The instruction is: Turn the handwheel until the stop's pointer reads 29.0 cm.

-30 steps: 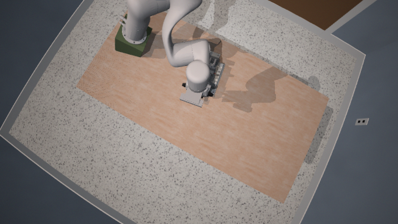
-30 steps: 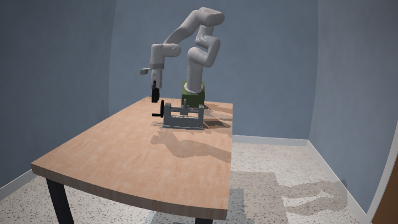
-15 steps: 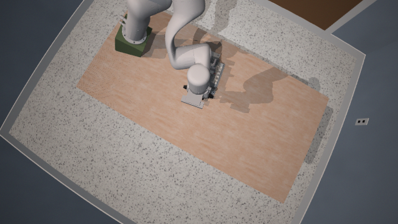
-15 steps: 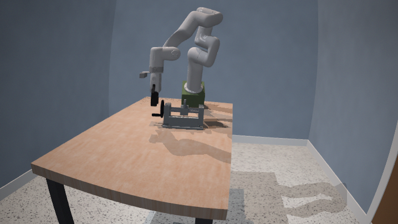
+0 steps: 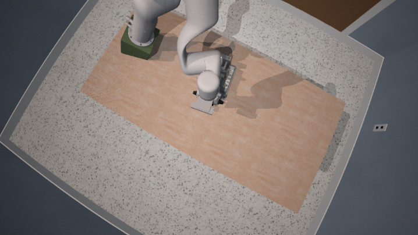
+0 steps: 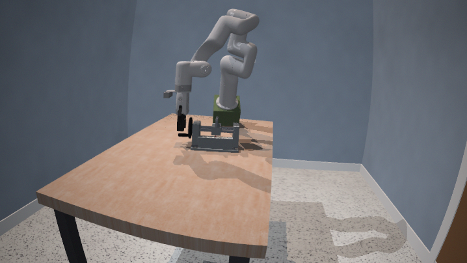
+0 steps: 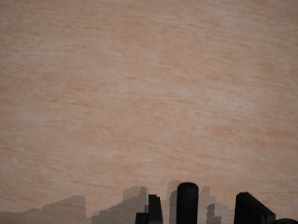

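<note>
Wooden tabletop [image 5: 262,140] [image 6: 157,183] [image 7: 150,100]; my gripper [image 5: 208,98] [image 6: 181,129] [image 7: 197,215], parted, empty, poised above crank handle [image 6: 183,135] [image 7: 187,204], presumably to straddle it.

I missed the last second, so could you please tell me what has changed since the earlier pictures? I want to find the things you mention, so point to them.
The end effector [image 5: 208,98] [image 6: 181,129] [image 7: 197,215] has come down towards the crank handle [image 6: 183,135] [image 7: 187,205], fingers open, nothing gripped. The handwheel [image 6: 190,127] and frame [image 6: 215,142] look unmoved.
</note>
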Controlling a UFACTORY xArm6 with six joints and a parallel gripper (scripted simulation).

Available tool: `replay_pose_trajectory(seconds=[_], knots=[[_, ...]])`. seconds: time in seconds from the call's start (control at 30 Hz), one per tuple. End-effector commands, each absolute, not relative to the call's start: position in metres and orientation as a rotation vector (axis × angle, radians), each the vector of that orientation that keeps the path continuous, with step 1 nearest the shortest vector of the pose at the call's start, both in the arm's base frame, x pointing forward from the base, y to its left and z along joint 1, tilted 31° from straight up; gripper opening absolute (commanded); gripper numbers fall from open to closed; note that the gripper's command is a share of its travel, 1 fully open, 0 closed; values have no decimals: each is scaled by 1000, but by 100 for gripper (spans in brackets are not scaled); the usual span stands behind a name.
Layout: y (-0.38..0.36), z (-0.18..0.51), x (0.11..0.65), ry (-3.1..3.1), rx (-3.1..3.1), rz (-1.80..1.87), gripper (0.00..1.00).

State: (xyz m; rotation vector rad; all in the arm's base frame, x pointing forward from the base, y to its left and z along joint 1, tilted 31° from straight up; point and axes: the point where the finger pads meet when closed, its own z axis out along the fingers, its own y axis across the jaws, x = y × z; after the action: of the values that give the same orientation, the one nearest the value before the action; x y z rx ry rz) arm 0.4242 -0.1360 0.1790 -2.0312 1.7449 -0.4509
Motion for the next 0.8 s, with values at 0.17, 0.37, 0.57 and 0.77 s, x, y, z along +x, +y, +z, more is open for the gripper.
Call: replay_pose_trajectory(seconds=[0.17,0.37,0.57,0.77], knots=[[-134,155,442,1741,-2028,-457,57],[-133,147,446,1741,-2028,-457,57],[-133,146,447,1741,-2028,-457,57],[-133,146,447,1741,-2028,-457,57]])
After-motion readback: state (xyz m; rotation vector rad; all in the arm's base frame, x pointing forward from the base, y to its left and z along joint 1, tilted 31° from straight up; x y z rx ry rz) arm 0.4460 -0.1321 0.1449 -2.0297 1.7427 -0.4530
